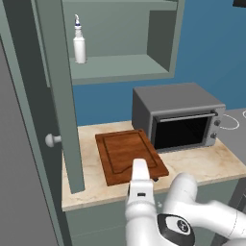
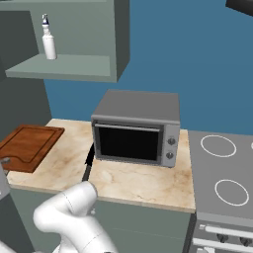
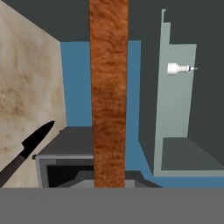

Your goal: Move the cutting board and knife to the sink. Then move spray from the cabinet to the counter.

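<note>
I see my jaws pinching the board (image 1: pixel 129 151) edge, frame centre; knife (image 3: pixel 27 148) lower left on tabletop (image 2: pixel 133 180).

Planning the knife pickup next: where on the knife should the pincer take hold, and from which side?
Judging by its pose, grip the black handle of the knife, coming straight down from above. It lies flat on the counter with its blade pointing toward the oven and close beside it, so the handle end at the counter's front edge seems the freest part.

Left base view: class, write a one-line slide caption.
Gripper grasps the cutting board's near edge above the counter; spray waits in the cabinet.
</note>
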